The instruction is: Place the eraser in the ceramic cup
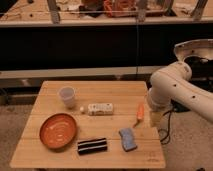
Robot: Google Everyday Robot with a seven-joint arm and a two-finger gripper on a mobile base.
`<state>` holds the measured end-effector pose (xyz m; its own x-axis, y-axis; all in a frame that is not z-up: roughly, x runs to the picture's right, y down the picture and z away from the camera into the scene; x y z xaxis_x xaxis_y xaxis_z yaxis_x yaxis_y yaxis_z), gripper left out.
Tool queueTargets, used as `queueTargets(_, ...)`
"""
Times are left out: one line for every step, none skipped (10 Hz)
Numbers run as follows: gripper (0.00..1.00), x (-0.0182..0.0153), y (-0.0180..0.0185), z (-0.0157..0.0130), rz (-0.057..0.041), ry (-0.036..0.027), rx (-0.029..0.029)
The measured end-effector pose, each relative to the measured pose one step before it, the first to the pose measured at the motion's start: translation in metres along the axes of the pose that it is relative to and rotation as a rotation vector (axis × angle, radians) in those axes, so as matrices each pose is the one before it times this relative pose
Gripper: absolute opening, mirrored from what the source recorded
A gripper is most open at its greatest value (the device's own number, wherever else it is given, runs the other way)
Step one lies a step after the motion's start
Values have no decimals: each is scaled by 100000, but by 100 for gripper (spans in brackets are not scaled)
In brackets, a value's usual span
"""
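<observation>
The eraser point(92, 145), a flat black block with two white stripes, lies on the wooden table point(115, 95) near the front edge, just right of the orange-red bowl. The ceramic cup point(67, 96) stands upright at the table's back left, whitish and without a handle. My gripper point(156, 119) hangs at the end of the white arm point(172, 87) over the table's right edge. It is well to the right of the eraser and far from the cup, and holds nothing that I can see.
A wide orange-red bowl point(58, 131) sits front left. A white bottle with a white cap lies on its side mid-table. A blue-grey pad point(128, 139) and an orange stick-like item point(140, 112) lie toward the right. A dark counter stands behind.
</observation>
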<state>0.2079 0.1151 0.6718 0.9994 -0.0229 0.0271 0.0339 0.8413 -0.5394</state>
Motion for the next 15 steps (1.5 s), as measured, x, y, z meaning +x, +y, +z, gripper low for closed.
queueTargets(80, -625, 273, -4, -1289, -1037, -88)
queueTargets(80, -315, 186, 72, -620, -441, -135)
queueTargets(80, -2128, 301, 390, -2846, -1761, -94)
queueTargets(80, -1886, 230, 372, -2629, -1139, -93)
queueTargets(80, -1337, 177, 296, -2142, -955, -97)
queueTargets(80, -1454, 373, 479, -2881, -1409, 10)
queueTargets(80, -745, 403, 568, -1863, -1285, -120)
queueTargets(80, -375, 278, 659, -536, -1175, -303)
queueTargets(80, -393, 219, 1066, -1085, -695, -419)
queueTargets(80, -1376, 93, 1118, -1964, -1316, -521)
queueTargets(80, -1456, -46, 805, -1876, -1191, -463)
queueTargets(80, -896, -18, 665, -1013, -1370, -4)
queueTargets(80, -567, 342, 1417, -527, -2363, -177)
queueTargets(80, -329, 143, 635, -15, -1747, 45)
queueTargets(80, -691, 55, 701, -445, -2335, 27)
